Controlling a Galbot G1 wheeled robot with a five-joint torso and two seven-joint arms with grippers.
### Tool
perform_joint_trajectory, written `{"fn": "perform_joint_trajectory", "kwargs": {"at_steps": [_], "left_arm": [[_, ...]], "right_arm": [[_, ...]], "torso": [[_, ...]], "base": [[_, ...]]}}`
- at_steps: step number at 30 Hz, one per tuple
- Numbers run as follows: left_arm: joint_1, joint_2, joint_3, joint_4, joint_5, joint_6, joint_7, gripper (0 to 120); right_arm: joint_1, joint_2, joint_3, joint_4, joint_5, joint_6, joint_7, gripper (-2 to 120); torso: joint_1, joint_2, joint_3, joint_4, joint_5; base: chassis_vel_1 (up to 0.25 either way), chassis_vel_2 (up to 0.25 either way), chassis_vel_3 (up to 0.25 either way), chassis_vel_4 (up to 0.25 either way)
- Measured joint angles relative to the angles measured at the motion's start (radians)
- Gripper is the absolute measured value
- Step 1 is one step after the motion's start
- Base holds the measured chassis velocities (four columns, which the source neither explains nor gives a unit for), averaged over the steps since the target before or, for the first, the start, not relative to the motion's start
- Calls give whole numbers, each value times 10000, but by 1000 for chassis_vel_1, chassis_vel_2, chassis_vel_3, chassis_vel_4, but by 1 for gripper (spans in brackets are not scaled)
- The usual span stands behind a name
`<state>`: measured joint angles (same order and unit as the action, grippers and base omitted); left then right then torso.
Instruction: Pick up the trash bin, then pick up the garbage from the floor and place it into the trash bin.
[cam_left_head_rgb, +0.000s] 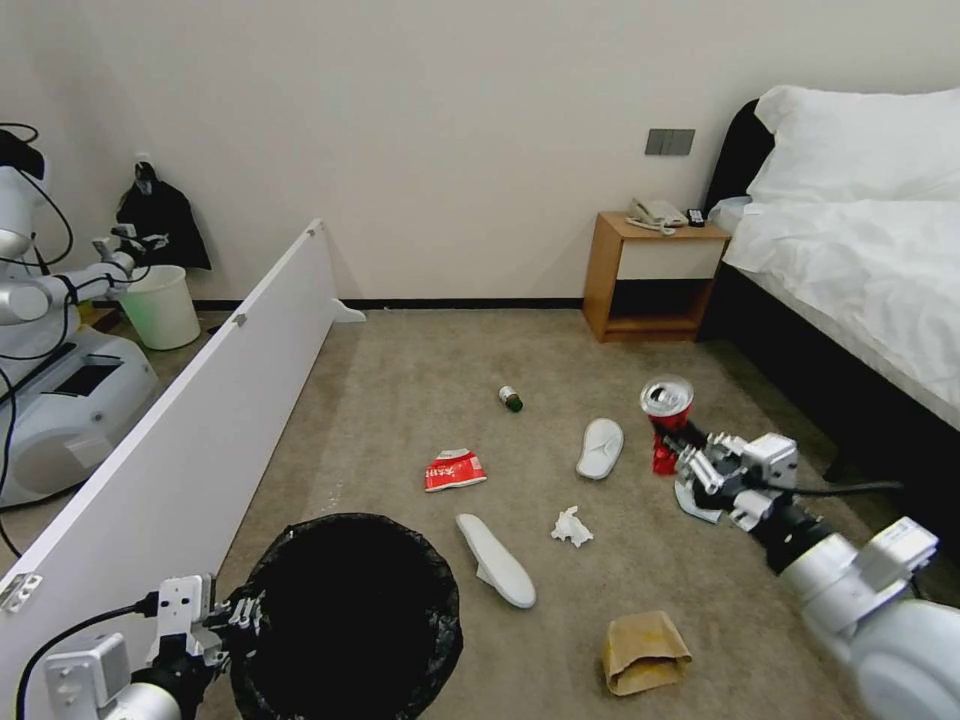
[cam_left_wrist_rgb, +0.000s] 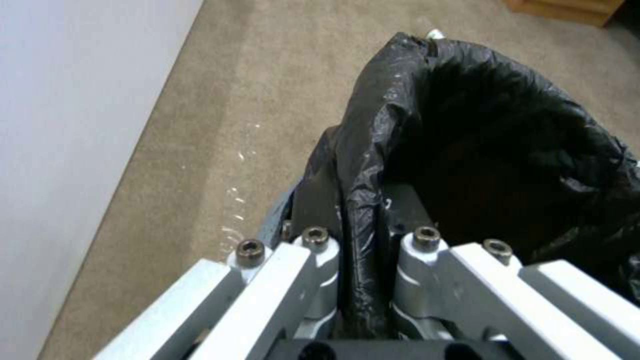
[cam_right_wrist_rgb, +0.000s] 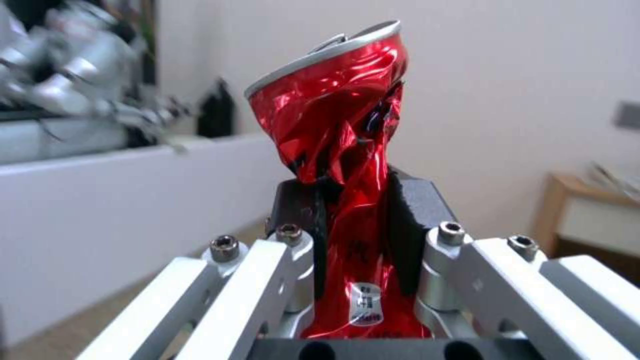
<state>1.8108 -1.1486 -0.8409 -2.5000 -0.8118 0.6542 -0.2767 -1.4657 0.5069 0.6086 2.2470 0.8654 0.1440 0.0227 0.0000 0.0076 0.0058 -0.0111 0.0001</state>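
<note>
The left pincer (cam_left_head_rgb: 243, 612) clamps the black-lined rim of the trash bin (cam_left_head_rgb: 350, 610), held nearest the robot on its left. The right pincer (cam_right_wrist_rgb: 357, 220) grips the crushed red can (cam_right_wrist_rgb: 340, 150), lifted above the carpet (cam_left_head_rgb: 420, 390). Between them lie a paper bag (cam_left_head_rgb: 643, 650), tissue (cam_left_head_rgb: 571, 527), two slippers (cam_left_head_rgb: 497, 560), a packet (cam_left_head_rgb: 453, 469) and a bottle (cam_left_head_rgb: 511, 399). Beyond stand a nightstand (cam_left_head_rgb: 652, 278) and bed (cam_left_head_rgb: 850, 260).

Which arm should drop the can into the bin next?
The right. Its gripper is already shut on the crushed red can, held above the floor. The left gripper is clamped on the trash bin's rim, so it should only hold the bin steady.
</note>
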Motion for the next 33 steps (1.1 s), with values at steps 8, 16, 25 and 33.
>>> {"fn": "perform_joint_trajectory", "kwargs": {"at_steps": [8, 16, 25, 33], "left_arm": [[226, -12, -4, 0, 22, -3, 7, 5], [-41, -119, 41, 0, 52, -42, 0, 5], [-773, 346, 232, 206, -165, -146, 12, 5], [-1058, 849, -6, 424, -541, -185, 115, 5]], "right_arm": [[717, 412, -517, 567, 672, 282, -2273, 17], [2266, 1000, -1449, 809, 1554, 155, -3968, 17], [6006, 2885, -4992, -457, 1860, 21, -4141, 17], [8346, 4159, -7177, -1601, 1983, 192, -4382, 17]], "torso": [[-1, 0, 0, 4, -3], [0, 0, -1, 1, -3], [0, -1, 1, 3, -3], [0, -1, 1, 6, -7]], "base": [[0, 0, 0, 0], [0, 0, 0, 0], [0, 0, 0, 0], [0, 0, 0, 0]]}}
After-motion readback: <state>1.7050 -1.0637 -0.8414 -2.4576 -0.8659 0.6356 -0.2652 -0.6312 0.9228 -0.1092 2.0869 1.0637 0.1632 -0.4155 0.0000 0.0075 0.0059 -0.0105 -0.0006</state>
